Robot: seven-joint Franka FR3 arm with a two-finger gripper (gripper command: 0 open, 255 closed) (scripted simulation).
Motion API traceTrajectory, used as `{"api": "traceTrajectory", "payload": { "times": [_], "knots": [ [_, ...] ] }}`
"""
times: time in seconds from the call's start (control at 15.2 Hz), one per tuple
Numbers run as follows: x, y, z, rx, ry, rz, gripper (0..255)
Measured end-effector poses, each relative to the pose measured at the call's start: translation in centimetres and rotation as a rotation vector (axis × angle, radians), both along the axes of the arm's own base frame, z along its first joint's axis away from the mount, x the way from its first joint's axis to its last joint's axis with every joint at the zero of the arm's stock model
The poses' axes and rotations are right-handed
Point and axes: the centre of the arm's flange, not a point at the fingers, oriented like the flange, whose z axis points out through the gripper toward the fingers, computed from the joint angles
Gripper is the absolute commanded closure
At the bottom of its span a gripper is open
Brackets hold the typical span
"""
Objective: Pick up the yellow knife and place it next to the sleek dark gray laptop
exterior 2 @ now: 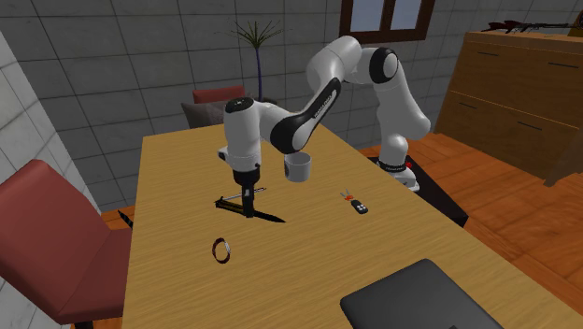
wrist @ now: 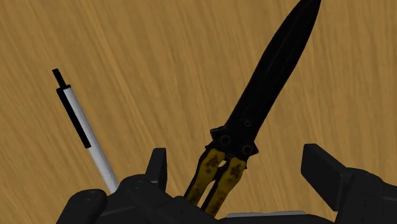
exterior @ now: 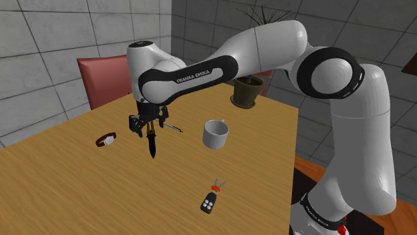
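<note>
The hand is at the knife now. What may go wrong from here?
1. The pen lies right beside one finger of the open hand and may get knocked or pinched.
2. The knife would be gripped only at its yellow handle end, so the long dark blade may tilt on the way to the laptop.

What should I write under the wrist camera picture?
Open jaws straddle a yellow-handled black knife beside a white pen on the wooden table.

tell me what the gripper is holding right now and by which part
Nothing is held. The gripper is open around the yellow handle of the knife, with its fingers apart and not touching it.
</note>
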Motion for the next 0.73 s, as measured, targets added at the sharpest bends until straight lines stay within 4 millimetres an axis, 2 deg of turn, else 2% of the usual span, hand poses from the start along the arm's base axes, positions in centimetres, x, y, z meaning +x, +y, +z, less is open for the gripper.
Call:
{"api": "traceTrajectory", "payload": {
  "times": [0.26, 0.66, 0.73],
  "knots": [
    [0.2, -0.1, -1.8, 0.0, 0.0, 0.0, 0],
    [0.2, -0.1, -1.9, 0.0, 0.0, 0.0, 0],
    [0.2, -0.1, -1.9, 0.0, 0.0, 0.0, 255]
  ]
}}
